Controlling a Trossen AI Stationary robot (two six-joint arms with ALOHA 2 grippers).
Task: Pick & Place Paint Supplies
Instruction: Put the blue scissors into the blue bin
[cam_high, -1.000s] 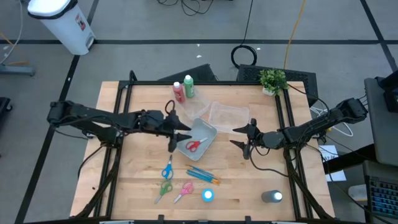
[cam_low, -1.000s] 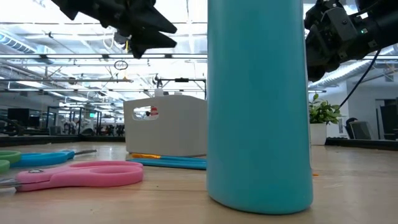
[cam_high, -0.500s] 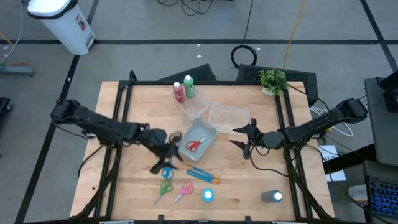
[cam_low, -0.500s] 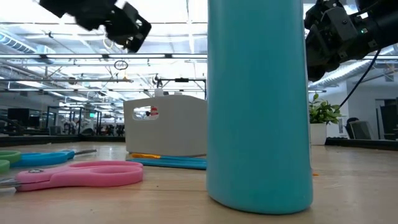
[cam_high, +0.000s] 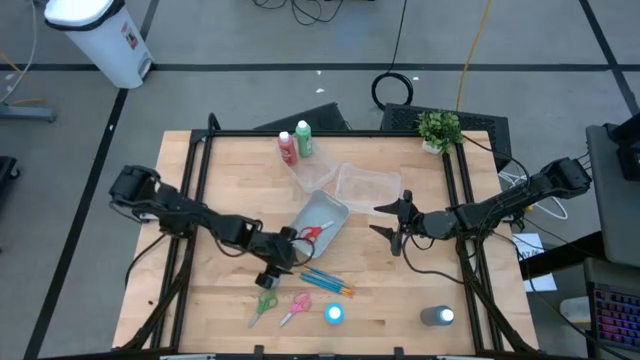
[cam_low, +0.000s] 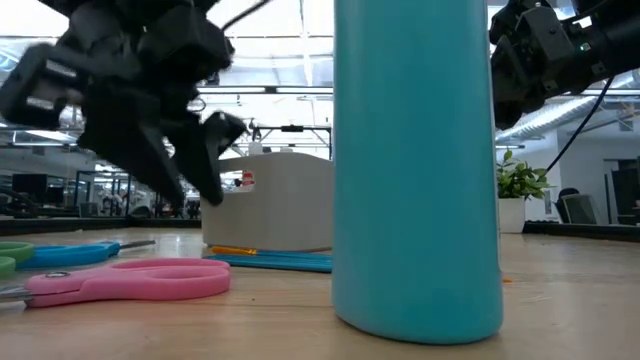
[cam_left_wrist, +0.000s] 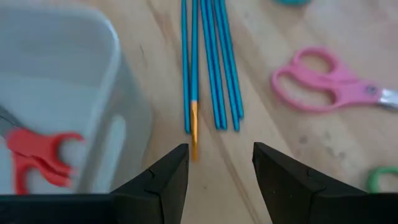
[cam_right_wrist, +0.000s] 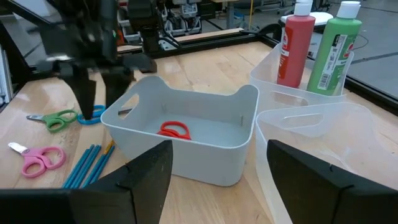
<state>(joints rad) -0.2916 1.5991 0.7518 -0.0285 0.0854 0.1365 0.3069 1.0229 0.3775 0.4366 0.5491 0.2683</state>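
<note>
My left gripper hangs open, pointing slantwise down, just above the near-left corner of the grey tub. Below the gap between its fingers lies the orange tip of one of several thin blue brushes. Red scissors lie in that tub. Blue scissors, green scissors and pink scissors lie flat on the table near the front. A light blue bottle and a grey bottle stand there too. My right gripper waits open to the right of the tubs.
A red bottle and a green bottle stand in a clear tub at the back. A second clear tub sits beside the grey one. A small plant stands at the far right corner. Bare wood lies at the left.
My left gripper has come down from above the grey tub toward the table's near edge, tipping further downward and rolling, and now hangs low over the brushes' end by the tub. Its fingers have kept the same gap. No object has moved.
</note>
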